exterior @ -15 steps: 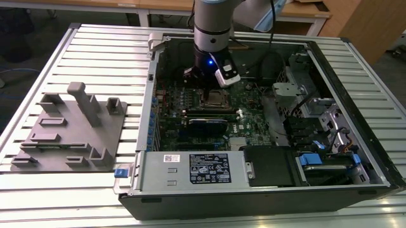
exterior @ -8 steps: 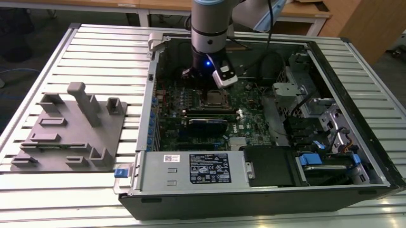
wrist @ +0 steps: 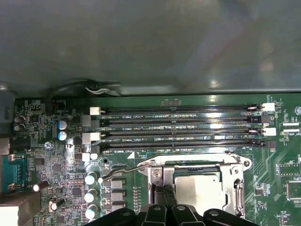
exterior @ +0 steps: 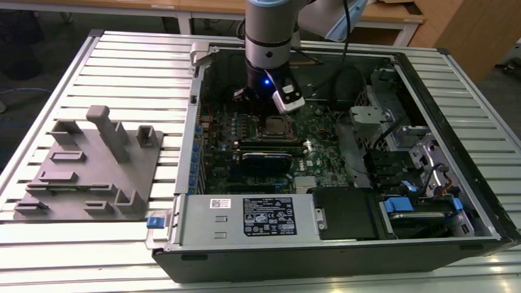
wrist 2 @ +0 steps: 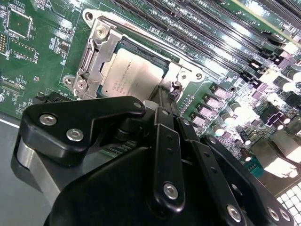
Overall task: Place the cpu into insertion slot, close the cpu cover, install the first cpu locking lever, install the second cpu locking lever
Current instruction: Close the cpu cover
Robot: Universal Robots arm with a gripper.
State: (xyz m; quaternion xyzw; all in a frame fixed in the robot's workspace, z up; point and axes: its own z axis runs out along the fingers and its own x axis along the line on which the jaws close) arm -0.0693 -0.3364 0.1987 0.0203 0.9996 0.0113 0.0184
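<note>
One loose lever point(wrist: 123, 170) beside the covered chip point(wrist: 200, 187)
Chip in its socket point(wrist: 242, 165) at the case's point(exterior: 244, 256) 10 o'clock, exterior view; end effector point(wrist: 165, 189) narrow at the rim; lever wants a slow, steady sweep.

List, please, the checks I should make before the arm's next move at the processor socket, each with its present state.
1. Chip seated flat in the socket: ok, in both wrist views.
2. Cover lowered around the chip: ok, as far as the second wrist view shows.
3. Wire lever on the side of the memory slots latched: not ok; in the first wrist view it sticks out sideways from the socket and its hooked end looks free.
4. Other lever latched: cannot tell; the claw covers that side.
5. Claw shut, with its tip at the socket's edge: ok.
</note>
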